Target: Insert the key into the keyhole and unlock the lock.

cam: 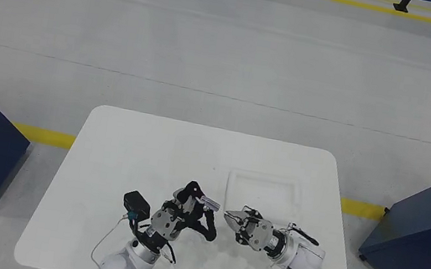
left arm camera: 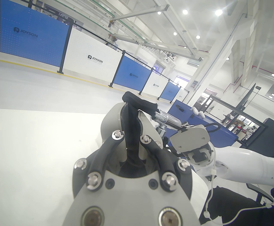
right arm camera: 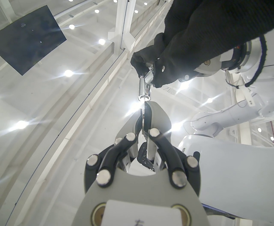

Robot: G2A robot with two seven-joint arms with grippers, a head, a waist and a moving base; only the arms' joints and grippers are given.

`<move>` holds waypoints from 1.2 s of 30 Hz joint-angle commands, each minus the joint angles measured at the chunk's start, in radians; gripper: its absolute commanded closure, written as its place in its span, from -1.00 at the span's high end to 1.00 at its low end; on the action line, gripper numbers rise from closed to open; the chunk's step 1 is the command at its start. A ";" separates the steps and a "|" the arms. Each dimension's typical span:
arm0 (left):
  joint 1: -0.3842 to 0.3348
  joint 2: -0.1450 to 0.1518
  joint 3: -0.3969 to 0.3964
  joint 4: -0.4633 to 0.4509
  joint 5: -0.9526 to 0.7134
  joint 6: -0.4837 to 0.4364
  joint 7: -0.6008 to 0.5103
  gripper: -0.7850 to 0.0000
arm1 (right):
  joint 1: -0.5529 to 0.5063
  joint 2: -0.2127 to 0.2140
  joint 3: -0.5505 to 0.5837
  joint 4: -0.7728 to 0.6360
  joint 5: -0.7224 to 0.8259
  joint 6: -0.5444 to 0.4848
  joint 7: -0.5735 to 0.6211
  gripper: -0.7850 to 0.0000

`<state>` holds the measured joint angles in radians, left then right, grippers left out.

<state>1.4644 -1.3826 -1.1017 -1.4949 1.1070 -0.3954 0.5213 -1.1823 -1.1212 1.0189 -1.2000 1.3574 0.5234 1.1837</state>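
Right wrist view has the close action: the right gripper (right arm camera: 144,108) pinches the flat key (right arm camera: 142,121) between jaws closed tight on it. The blade is edge-on to the camera, and its tip sits right at the open end of the chrome lock (right arm camera: 143,88). Whether that tip is inside the keyhole, I cannot tell. The lock's far end is clamped by the left gripper (right arm camera: 149,69), bare grey fingers (right arm camera: 138,63) shut around it. Top view shows the two grippers nose to nose above the near part of the white table (cam: 155,142), with the lock held between them. Left wrist view has the lock up off the surface, angled out toward the right gripper's pale pads.
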 commanded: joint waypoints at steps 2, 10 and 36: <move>0.000 0.000 0.000 0.000 0.000 0.000 0.000 -1.00 | 0.000 -0.001 0.001 0.004 0.010 0.034 -0.008 -1.00; 0.000 0.000 0.000 0.000 0.000 0.000 0.000 -1.00 | -0.002 -0.007 0.003 0.018 0.072 0.135 -0.034 -1.00; 0.000 0.000 0.000 0.000 0.000 0.000 0.000 -1.00 | -0.050 0.004 0.074 -0.016 0.020 0.041 -0.004 1.00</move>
<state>1.4644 -1.3826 -1.1017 -1.4949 1.1070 -0.3954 0.5213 -1.2246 -1.1203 1.0826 -1.2154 1.3841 0.5800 1.1724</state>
